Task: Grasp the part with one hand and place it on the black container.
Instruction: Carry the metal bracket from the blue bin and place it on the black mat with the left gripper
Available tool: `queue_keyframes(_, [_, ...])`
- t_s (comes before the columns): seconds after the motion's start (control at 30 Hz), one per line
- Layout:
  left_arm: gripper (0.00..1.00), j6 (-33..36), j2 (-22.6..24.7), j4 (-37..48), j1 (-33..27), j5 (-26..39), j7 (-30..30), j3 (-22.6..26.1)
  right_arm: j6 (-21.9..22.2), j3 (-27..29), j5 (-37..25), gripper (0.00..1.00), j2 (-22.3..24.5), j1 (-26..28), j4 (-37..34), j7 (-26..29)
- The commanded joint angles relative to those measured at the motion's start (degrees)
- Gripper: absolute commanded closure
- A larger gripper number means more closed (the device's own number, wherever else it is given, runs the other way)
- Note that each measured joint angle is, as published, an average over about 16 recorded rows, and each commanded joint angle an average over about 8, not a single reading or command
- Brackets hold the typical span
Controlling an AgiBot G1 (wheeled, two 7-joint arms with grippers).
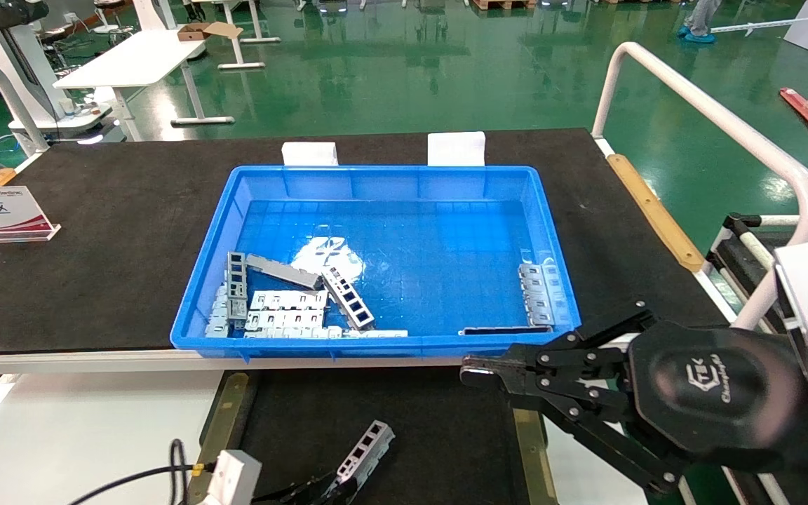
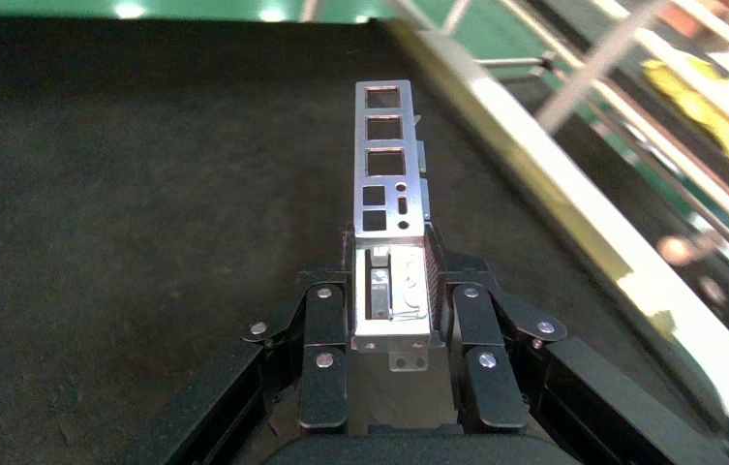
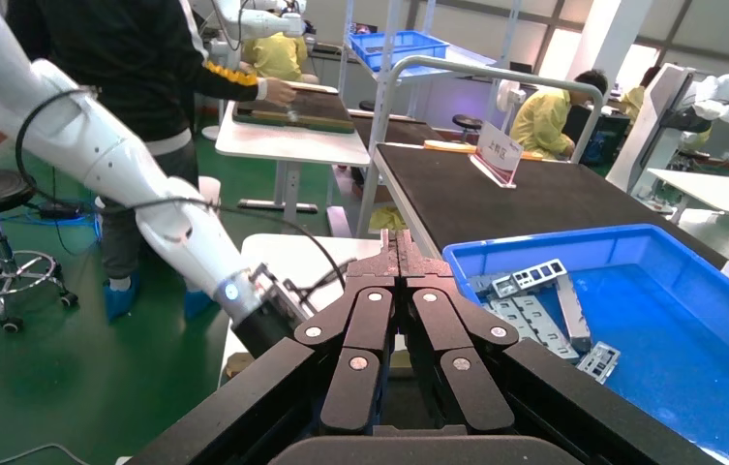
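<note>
Silver-grey, ladder-like, one part (image 2: 387, 160) with rectangular window cutouts is clamped at its end by the left gripper (image 2: 391, 291) above the black container's (image 1: 439, 428) near felt floor. Right gripper (image 1: 477, 372), fingers pressed together, holds nothing. One blue crate (image 1: 200, 280) holds several similar parts (image 1: 285, 301).

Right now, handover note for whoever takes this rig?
Left gripper: shut on the part, held over the black container, not yet released.
Right gripper: shut, empty, idle just in front of the blue crate.
Done: one part picked from the crate and carried to the container.
Left: set it on the felt floor and open. More parts and flat plates remain in the crate, most in its near left corner.
</note>
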Motion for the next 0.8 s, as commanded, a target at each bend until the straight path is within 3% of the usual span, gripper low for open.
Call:
queue_keyframes(0.03, [1.0, -3.1, 2.1, 0.4, 0.6, -0.4, 0.5, -0.4, 0.0, 0.0, 0.0, 1.0, 0.0, 0.0, 0.0, 0.0])
queue_keyframes(0.8, [1.0, -11.9, 22.6, 16.4, -0.7, -4.5, 7.4, -10.4, 0.0, -0.1, 0.1, 1.0, 0.0, 0.0, 0.0, 0.0])
